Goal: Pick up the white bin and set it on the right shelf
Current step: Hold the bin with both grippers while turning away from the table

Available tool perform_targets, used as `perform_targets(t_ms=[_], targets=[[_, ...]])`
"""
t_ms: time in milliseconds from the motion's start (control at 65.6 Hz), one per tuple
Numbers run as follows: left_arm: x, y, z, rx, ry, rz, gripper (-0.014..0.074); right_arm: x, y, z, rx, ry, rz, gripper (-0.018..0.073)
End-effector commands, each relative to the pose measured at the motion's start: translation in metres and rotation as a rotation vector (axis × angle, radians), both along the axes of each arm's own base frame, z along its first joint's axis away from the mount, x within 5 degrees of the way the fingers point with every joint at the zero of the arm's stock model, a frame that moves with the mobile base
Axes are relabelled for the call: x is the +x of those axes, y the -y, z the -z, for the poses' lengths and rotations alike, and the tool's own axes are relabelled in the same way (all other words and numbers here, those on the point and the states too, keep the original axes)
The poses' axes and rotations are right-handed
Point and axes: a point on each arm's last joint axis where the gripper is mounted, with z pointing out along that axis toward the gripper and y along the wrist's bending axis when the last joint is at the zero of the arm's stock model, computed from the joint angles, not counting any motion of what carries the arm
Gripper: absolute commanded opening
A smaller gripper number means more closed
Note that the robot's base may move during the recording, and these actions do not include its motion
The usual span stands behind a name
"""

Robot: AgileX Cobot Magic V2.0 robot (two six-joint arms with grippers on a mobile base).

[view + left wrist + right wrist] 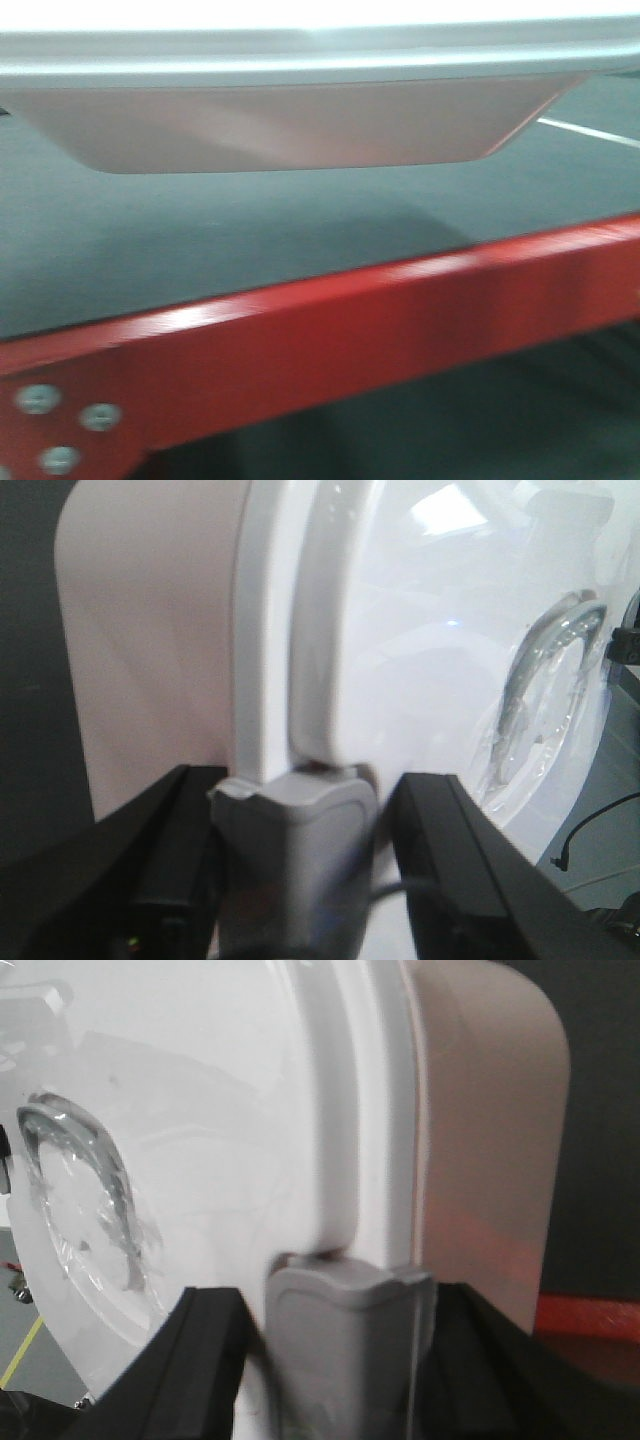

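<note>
Between left pincer (305, 815) fingers: grey clasp (295, 850) of white bin (400, 660), pinched from both sides. Between right pincer (335, 1305) fingers: opposite clasp (345, 1340), same pinch. Bin spans pincer to pincer, underside hanging clear of dark mat (250, 235) and red table rail (350, 330) below. Right shelf not in view. To carry well: both pincers level, equal squeeze, swing together slowly. Judgement: tilt could let clasp flip and bin drop.

Red-framed table (330, 340) w/ dark mat (250, 240) on top.
</note>
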Motion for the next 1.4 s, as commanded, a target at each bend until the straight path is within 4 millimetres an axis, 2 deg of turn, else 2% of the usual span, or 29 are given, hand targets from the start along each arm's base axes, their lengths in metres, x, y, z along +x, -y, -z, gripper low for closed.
perform_targets(t_ms=[0, 1386], targets=[[-0.0167, 0.0134, -0.024, -0.165, 0.036, 0.133, 0.0188, -0.0186, -0.0142, -0.0267, 0.184, 0.039, -0.15, 0.0368], [-0.0167, 0.0134, -0.024, -0.165, 0.036, 0.133, 0.0188, -0.0186, -0.0142, -0.0267, 0.184, 0.039, -0.15, 0.0368]])
